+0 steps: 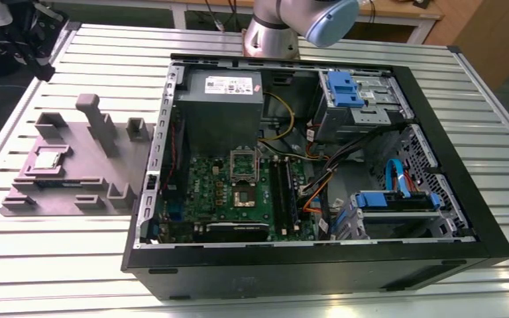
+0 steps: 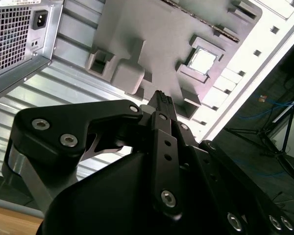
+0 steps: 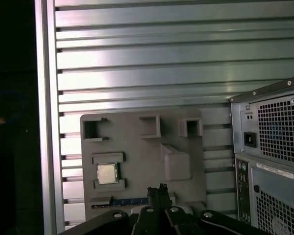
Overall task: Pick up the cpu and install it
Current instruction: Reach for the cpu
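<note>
**Pincer closed over the fixture, cpu resting in its recess**

We see a wide table of ribbed silver aluminium slats (image 1: 60, 265) carrying everything. On it, in the exterior view, a large black computer tower case (image 1: 325, 271) lies on its side with the panel off, filling the middle and the three o'clock side. At twelve o'clock the silver and pale blue robot arm (image 1: 277, 33) rises behind the case.

At nine o'clock from the case, just beside its wall, sits a flat grey moulded fixture plate (image 1: 69, 192) with upright posts and low-walled pockets. Inside the case, a grey metal power-supply box (image 1: 219, 99) takes the eleven o'clock corner. The green motherboard (image 1: 228, 199) lies at six o'clock from that box, with a square metal-framed socket (image 1: 244, 192) near its middle.

The black two-fingered gripper (image 3: 157, 188) hangs above the fixture plate in both wrist views (image 2: 161, 99). Its fingers are together and hold nothing.

The cpu (image 1: 48, 159), a small flat square chip with a shiny silver-grey top, lies flat in a walled pocket at the plate's nine o'clock side. Both wrist views show it seated there (image 3: 106, 173) (image 2: 203, 60), apart from the fingertips and well apart from the motherboard.
</note>
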`<state>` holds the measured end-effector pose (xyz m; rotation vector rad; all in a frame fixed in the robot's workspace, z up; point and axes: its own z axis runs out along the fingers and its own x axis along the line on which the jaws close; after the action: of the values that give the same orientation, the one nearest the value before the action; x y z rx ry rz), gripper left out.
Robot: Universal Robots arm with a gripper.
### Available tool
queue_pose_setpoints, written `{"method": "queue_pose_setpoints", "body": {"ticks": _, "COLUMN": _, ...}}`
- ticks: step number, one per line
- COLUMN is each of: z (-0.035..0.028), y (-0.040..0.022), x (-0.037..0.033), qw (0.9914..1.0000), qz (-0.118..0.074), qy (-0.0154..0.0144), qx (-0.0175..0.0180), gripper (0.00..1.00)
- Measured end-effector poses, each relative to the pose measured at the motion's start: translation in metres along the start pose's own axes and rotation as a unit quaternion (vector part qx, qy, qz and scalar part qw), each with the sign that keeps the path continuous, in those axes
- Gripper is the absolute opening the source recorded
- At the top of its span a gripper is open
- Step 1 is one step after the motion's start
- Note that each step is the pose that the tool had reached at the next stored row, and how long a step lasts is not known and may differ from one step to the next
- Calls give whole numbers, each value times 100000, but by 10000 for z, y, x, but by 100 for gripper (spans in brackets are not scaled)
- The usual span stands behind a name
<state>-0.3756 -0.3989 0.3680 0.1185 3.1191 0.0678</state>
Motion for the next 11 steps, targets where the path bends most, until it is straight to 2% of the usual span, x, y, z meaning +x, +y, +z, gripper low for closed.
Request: {"method": "queue_pose_setpoints", "body": {"ticks": 11, "z": -1, "y": -9, "x": 120, "qw": 100000, "qz": -1, "qy": 0, "qx": -2, "gripper": 11}}
